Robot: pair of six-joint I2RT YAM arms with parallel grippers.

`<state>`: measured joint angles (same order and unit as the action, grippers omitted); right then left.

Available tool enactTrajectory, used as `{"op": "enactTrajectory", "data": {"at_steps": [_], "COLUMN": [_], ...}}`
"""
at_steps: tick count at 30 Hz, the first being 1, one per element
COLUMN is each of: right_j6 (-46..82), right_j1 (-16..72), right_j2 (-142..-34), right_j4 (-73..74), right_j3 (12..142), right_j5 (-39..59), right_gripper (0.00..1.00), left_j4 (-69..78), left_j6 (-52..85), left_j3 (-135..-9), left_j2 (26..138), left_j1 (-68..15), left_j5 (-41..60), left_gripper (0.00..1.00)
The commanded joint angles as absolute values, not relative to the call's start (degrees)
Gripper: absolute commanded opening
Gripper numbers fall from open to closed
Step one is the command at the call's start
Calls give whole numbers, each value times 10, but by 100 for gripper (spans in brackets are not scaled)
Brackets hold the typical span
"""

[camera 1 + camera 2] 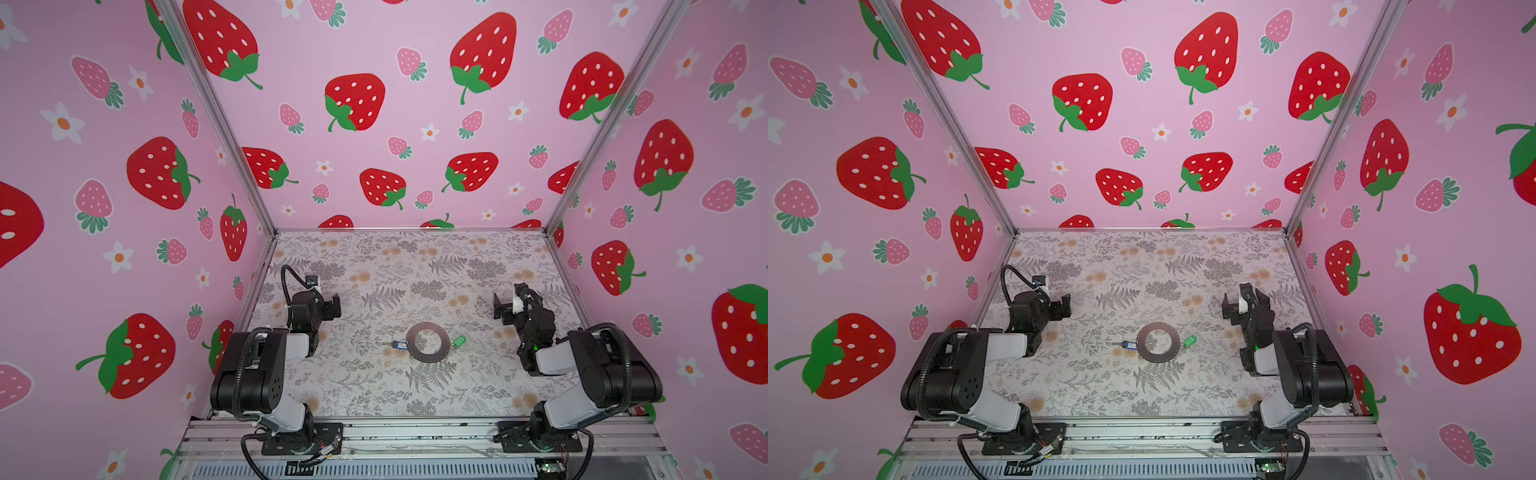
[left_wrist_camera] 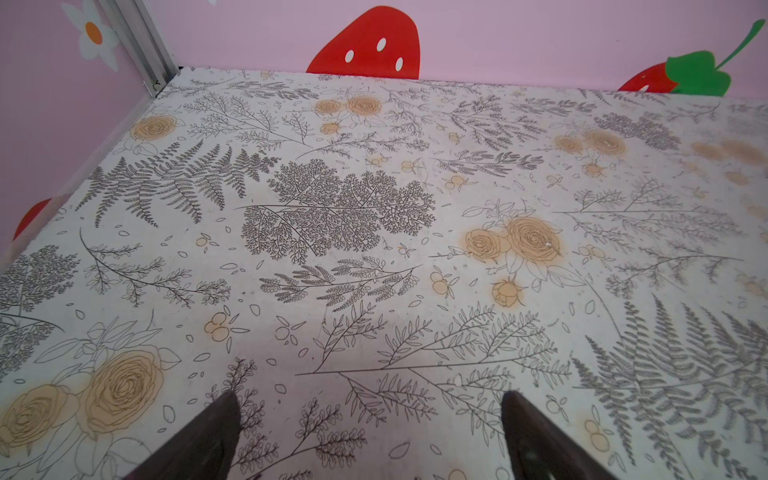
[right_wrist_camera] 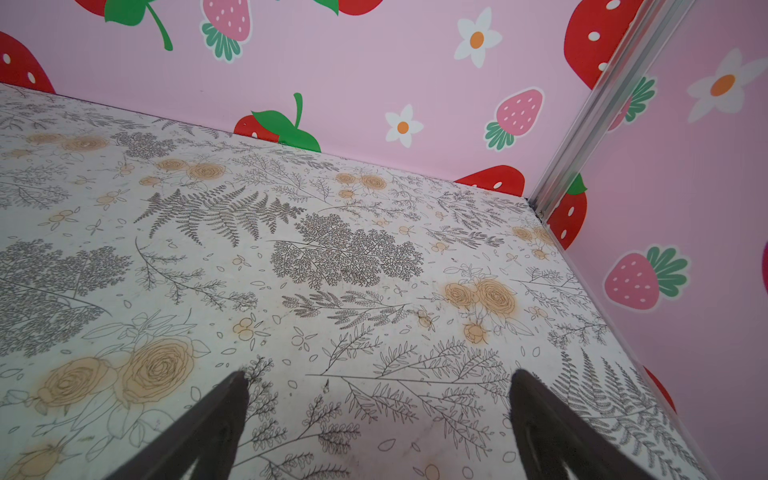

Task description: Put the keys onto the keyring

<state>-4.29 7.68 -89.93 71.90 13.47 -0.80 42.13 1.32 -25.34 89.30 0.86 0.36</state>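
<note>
Since neither key is threaded on it, the keyring (image 1: 428,326) lies flat on the surface (image 1: 374,257) in both top views, only floral print showing through its hole. The blue key (image 1: 400,344) touches its rim at nine o'clock and the green key (image 1: 459,341) sits just beside it at three o'clock, probably one laid out for each arm. The left claw (image 1: 336,306) at ten o'clock and the right claw (image 1: 498,308) at two o'clock hang well apart from it, both released wide and empty. No container is in sight.
</note>
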Motion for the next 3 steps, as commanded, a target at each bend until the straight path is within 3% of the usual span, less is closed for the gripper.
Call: {"op": "enactTrajectory", "data": {"at_steps": [1,3], "right_j6": [-30,-22], "right_j1": [72,72], "right_j2": [-901,-900], "right_j4": [736,730], "right_j3": [142,145], "right_j5": [-14,-33], "right_gripper": [99,99], "left_j4": [422,429], "left_j6": [15,16], "left_j3": [-272,-267], "left_j2": [895,891], "left_j1": [7,6], "left_j5": [-6,-7], "left_gripper": [99,99]}}
